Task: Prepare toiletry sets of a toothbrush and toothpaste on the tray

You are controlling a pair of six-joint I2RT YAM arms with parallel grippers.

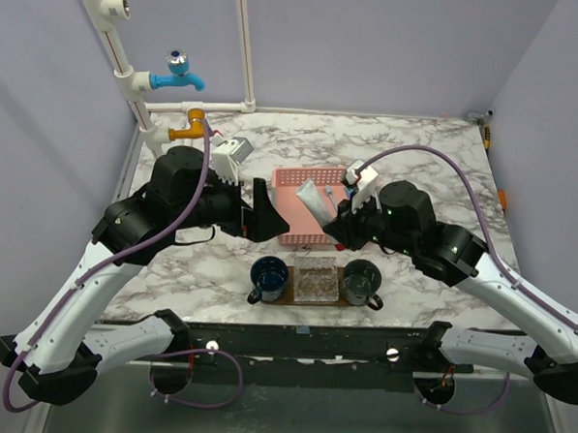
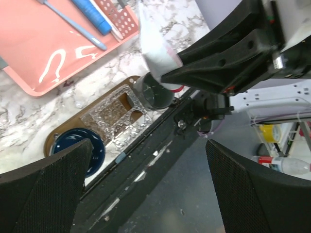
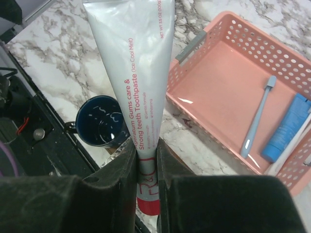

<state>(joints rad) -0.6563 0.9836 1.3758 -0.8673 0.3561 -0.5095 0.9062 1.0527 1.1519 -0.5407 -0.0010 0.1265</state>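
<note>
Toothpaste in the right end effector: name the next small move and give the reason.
Probably bring it to the open left end effector and hand it over. The right end effector is shut on the toothpaste near its red cap, held in the air beside the pink basket, and the tray carries only two mugs and a glass dish.

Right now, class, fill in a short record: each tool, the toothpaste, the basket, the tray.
Left tool: open, empty
Right tool: shut on toothpaste near its red cap
Basket: pink, holds a toothbrush and a blue tube
Tray: two dark cups, clear holder between them, no set yet
</note>
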